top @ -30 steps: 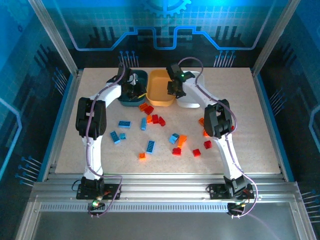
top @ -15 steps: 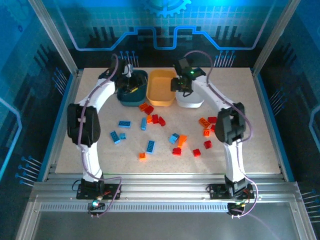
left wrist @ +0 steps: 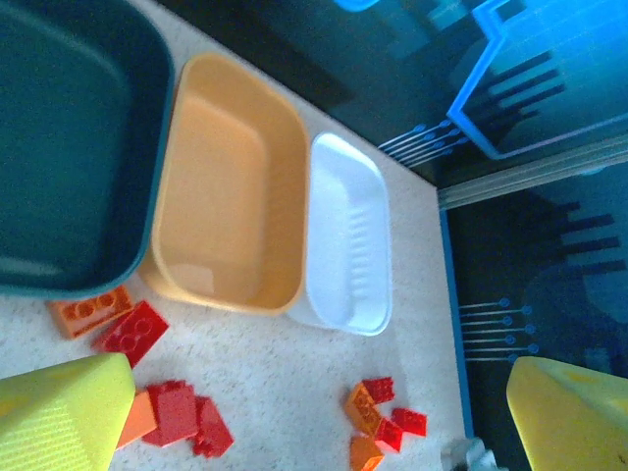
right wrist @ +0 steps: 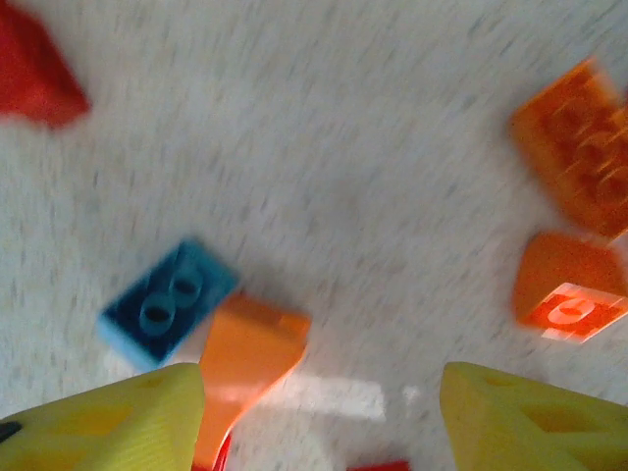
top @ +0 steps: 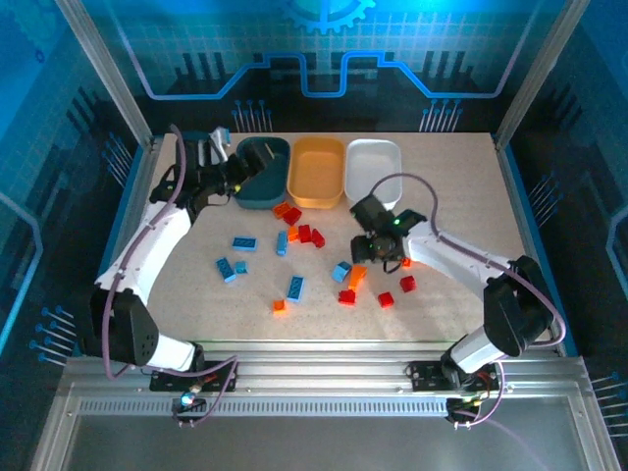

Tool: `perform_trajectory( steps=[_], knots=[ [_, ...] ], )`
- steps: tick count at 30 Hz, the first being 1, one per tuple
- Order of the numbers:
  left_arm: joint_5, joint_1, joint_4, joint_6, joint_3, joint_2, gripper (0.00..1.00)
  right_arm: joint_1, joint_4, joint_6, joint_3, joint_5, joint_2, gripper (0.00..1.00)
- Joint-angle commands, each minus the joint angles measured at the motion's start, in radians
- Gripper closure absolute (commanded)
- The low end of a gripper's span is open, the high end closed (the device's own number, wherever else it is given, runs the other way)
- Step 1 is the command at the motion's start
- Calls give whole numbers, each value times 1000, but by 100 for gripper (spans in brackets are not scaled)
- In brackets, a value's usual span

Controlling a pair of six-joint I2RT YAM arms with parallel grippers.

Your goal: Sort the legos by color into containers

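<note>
Top external: legos (top: 294,287), red, orange and blue, scattered mid-table (top: 491,196). Teal tray (top: 263,186), yellow-orange tray (top: 316,175), white tray (top: 374,169) in row behind them. Since earlier frame: left gripper (top: 231,165) withdrawn from over teal tray to its left, jaws now spread wide, empty; right gripper (right wrist: 319,378) gone from white tray, now low over blue brick (right wrist: 167,304) and orange brick (right wrist: 250,358), jaws apart, grasping nothing.

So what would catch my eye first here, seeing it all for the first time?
The bright legos, red, orange and light blue, scattered across the middle of the pale table. Then three trays in a row at its far edge: dark teal tray left, yellow-orange tray middle, white tray right. The right tool hangs open over an orange brick beside a blue brick.
</note>
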Motion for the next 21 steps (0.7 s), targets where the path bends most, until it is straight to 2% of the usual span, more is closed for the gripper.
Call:
perform_trajectory(
  steps=[1,4,6,14,21],
  knots=[
    [112,10,61,-98,-25,66,1,76,-11,79,-48,-1,-47,39],
    [211,9,63,-140,-18,112,1,126,12,117,-91,-23,-23,40],
    [223,9,77,-170,-40,112,1,147,16,145,-102,-11,6,40],
    [230,7,96,-175,-54,96,1,155,100,168,-113,-39,98,41],
    [230,8,73,-153,-35,95,1,147,131,161,-98,-12,154,41]
  ],
)
